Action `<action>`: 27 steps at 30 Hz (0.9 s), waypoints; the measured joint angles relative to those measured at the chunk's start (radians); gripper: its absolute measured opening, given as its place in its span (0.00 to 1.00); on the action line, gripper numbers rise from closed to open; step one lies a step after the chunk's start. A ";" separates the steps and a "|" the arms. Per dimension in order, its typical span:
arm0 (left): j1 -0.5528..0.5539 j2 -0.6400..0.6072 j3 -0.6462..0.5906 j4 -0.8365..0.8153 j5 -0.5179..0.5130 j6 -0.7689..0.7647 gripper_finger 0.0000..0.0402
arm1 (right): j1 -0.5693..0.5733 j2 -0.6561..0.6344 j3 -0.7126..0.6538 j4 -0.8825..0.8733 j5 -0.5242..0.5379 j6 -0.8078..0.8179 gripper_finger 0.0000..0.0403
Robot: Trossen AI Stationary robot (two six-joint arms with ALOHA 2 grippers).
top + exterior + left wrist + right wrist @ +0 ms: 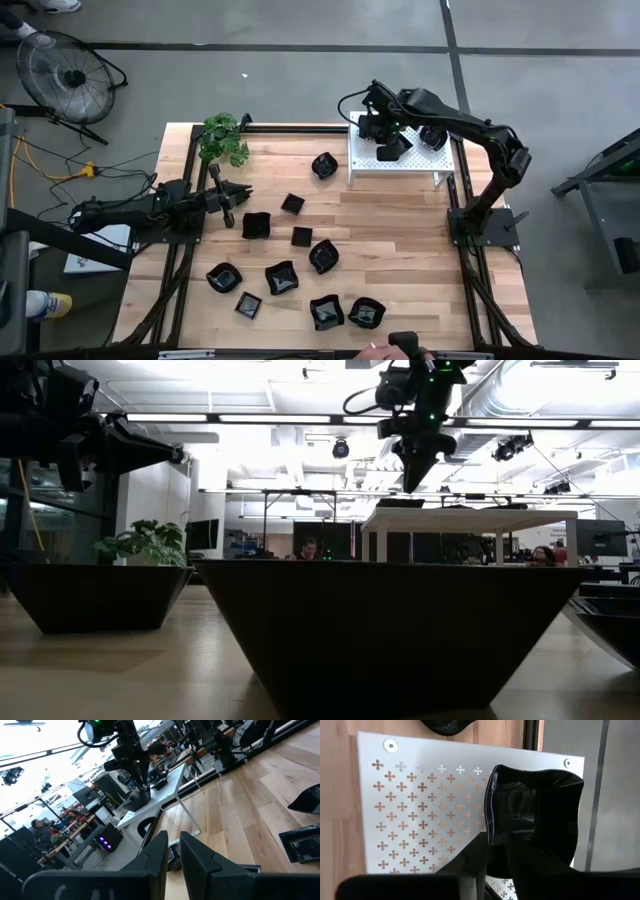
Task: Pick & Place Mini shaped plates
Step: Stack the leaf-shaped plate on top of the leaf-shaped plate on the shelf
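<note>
My right gripper (388, 138) hangs over the white perforated rack (400, 165) at the table's far right, pointing steeply down. A glossy black wavy-edged mini plate (535, 815) lies under it on the rack, inside up. The fingers (492, 845) are slightly parted, one on either side of the plate's near rim (490, 810). In the low view the fingertips (415, 482) stand just above the flat plate (400, 503). Another plate (432, 138) sits on the rack beside it. Several more (281, 278) lie on the wood table. My left gripper (230, 198) waits level at the left, narrowly open and holding nothing.
Loose plates are spread from the table's middle (324, 165) to its near edge (366, 314). A potted plant (224, 138) stands at the far left corner. A person's hand (400, 345) shows at the near edge. Bare wood lies right of the plates, below the rack.
</note>
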 joint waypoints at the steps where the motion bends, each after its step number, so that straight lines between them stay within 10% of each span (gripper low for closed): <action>1: 0.000 0.000 0.000 0.000 0.000 0.000 0.11 | 0.002 -0.002 0.000 0.000 -0.005 0.010 0.18; 27: 0.000 0.000 0.000 0.000 0.000 0.000 0.11 | 0.289 -0.197 0.001 -0.198 -0.032 0.459 0.37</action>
